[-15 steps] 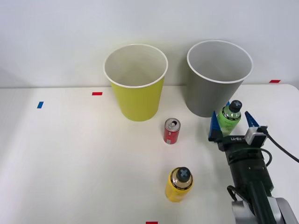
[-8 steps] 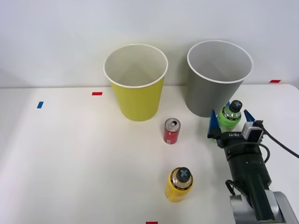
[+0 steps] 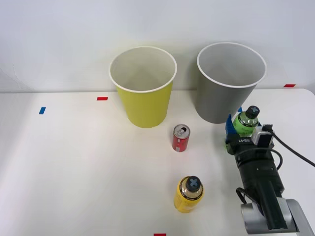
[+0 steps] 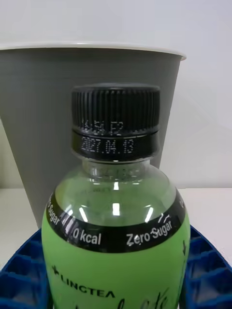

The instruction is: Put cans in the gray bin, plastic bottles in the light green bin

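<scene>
The right gripper [image 3: 242,129] was closed in from its earlier wide spread, blue fingers [image 4: 19,275] now clamped on the green bottle [image 3: 244,121] at right of frame, just before the gray bin [image 3: 230,81]. Grasp judged secured; lift toward the light green bin [image 3: 143,86] remained. Red can [image 3: 180,137] was left untouched at centre.

I am seeing the gray bin [image 3: 227,83] standing just beyond my tool [image 3: 241,129], blocking any straight push forward. The red can [image 3: 181,137] and a yellow bottle [image 3: 189,193] are sitting to the left, well apart from each other. Bare surface [image 3: 74,162] is lying open farther left and between the two.
</scene>
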`<state>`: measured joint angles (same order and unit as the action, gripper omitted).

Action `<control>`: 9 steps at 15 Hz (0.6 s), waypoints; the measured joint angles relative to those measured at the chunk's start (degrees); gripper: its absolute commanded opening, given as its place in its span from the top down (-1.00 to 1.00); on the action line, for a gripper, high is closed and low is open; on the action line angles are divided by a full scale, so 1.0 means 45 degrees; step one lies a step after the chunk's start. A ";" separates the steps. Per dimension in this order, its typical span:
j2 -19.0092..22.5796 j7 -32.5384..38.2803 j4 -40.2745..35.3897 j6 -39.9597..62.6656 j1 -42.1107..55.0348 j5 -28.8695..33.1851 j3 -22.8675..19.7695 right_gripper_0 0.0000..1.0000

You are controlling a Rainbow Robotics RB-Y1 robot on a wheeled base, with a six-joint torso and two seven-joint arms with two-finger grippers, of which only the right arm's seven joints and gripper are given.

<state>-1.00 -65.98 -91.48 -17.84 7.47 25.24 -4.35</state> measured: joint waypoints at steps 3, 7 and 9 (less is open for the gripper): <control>0.0000 0.0008 -0.0007 -0.0072 0.0127 -0.0074 0.0027 1.00; 0.0030 -0.0021 -0.1147 -0.0415 0.1704 -0.1170 0.0965 1.00; 0.0434 -0.0001 -0.2337 -0.0397 0.2886 -0.1907 0.1758 1.00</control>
<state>0.95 -65.98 -101.99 -19.62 20.46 16.65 3.56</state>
